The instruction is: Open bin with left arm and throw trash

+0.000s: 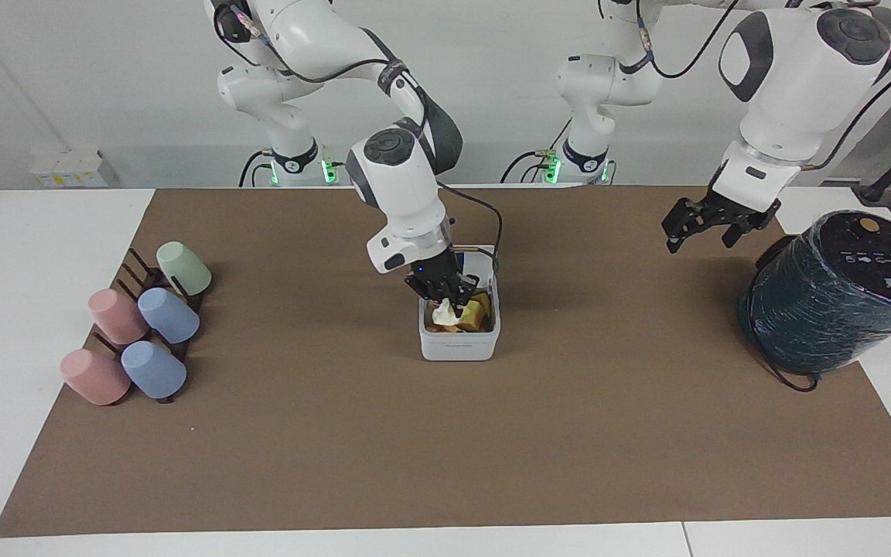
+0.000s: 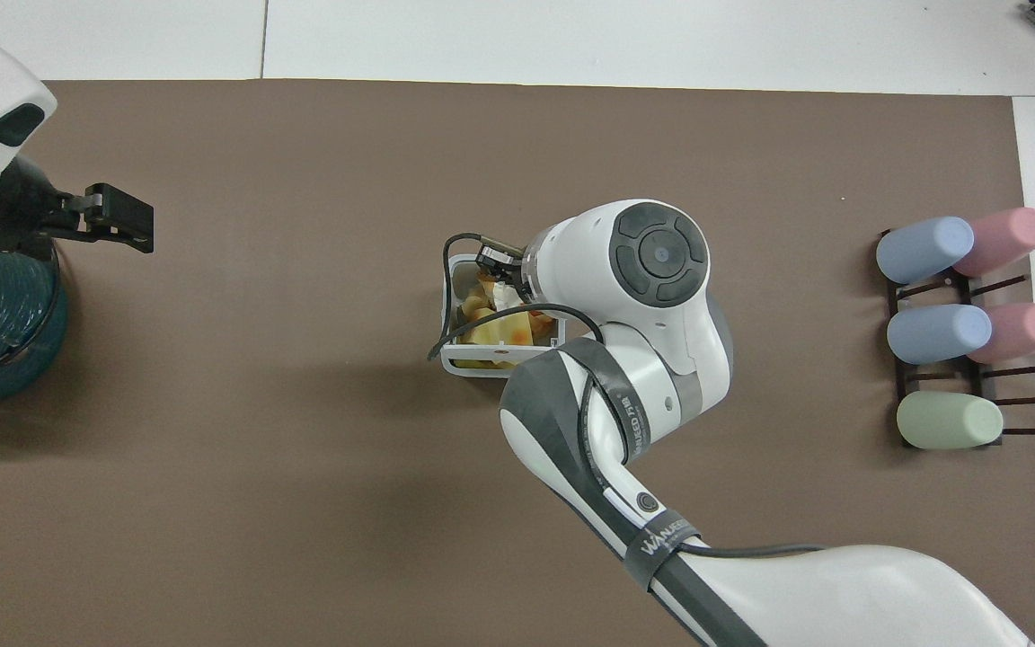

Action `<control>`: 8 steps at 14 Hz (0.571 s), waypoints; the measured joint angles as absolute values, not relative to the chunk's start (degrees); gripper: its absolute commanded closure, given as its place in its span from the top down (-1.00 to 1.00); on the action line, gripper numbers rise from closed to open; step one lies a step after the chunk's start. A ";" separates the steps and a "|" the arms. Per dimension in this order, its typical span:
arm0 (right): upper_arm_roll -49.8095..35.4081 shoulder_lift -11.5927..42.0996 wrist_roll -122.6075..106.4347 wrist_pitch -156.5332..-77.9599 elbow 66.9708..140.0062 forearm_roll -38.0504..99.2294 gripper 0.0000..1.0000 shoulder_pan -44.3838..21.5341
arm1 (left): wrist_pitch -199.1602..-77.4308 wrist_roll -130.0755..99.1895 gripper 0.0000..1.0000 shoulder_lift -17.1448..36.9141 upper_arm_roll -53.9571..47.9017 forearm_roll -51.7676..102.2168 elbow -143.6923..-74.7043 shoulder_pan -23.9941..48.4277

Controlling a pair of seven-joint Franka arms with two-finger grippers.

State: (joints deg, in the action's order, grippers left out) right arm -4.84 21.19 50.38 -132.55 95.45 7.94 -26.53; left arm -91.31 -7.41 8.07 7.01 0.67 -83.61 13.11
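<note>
Bin (image 1: 459, 340) at mid-table, lid up on the robots' side, already part-filled with yellow and orange scraps (image 1: 475, 313). Paper wad (image 1: 444, 313) being let go by the right gripper (image 1: 449, 306), hanging directly over the open mouth of the bin, toward the wall on the right arm's end. Right gripper opening to release the wad, wrist tilted so the fingers point down into the box; from overhead, wad (image 2: 507, 294) and right gripper (image 2: 501, 279) seen inside the outline of the bin (image 2: 448, 310). Deciding relation for the coming move: wad straight above the contents, nothing between, so likely only the rest of the release needed, perhaps with a slight drift toward the bin's centre to keep clear of the near wall. Risk judged small: wad catching on a finger or bouncing off the heaped scraps. Left gripper (image 1: 704, 221) waiting in the air over the brown mat toward the left arm's end, well apart from the bin, beside the dark teal cylinder (image 1: 832, 298); fingers spread apart, holding nothing.
</note>
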 measured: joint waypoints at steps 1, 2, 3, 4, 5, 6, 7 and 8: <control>-4.81 21.16 50.48 -132.46 95.11 7.94 1.00 -26.51 | -91.31 -7.41 1.00 8.06 7.09 0.67 -83.61 13.06; -4.71 21.14 50.50 -132.61 94.70 7.93 1.00 -26.40 | -91.31 -7.41 1.00 8.06 7.18 0.67 -83.62 13.02; -4.62 21.12 50.50 -132.95 94.33 7.93 1.00 -26.15 | -91.31 -7.41 1.00 8.06 7.27 0.67 -83.62 13.01; -4.54 21.04 50.50 -133.22 94.05 7.93 1.00 -25.87 | -91.31 -7.41 1.00 8.05 7.32 0.67 -83.62 13.00; -4.32 20.84 50.50 -133.22 93.77 7.92 1.00 -25.62 | -91.31 -7.41 1.00 8.05 7.34 0.67 -83.62 13.00; -4.16 20.47 50.50 -133.18 93.57 7.92 1.00 -25.25 | -91.31 -7.41 1.00 8.05 7.34 0.67 -83.62 13.00; -3.99 19.95 50.50 -133.01 93.51 7.86 1.00 -24.84 | -91.31 -7.41 1.00 8.05 7.34 0.67 -83.62 13.00; -3.80 19.35 50.50 -132.58 93.49 7.57 1.00 -24.37 | -91.31 -7.41 1.00 8.05 7.35 0.67 -83.62 13.00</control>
State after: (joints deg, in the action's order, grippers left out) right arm -3.80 19.35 50.50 -132.58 93.49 7.57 -24.37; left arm -91.31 -7.41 8.05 7.35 0.67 -83.62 13.00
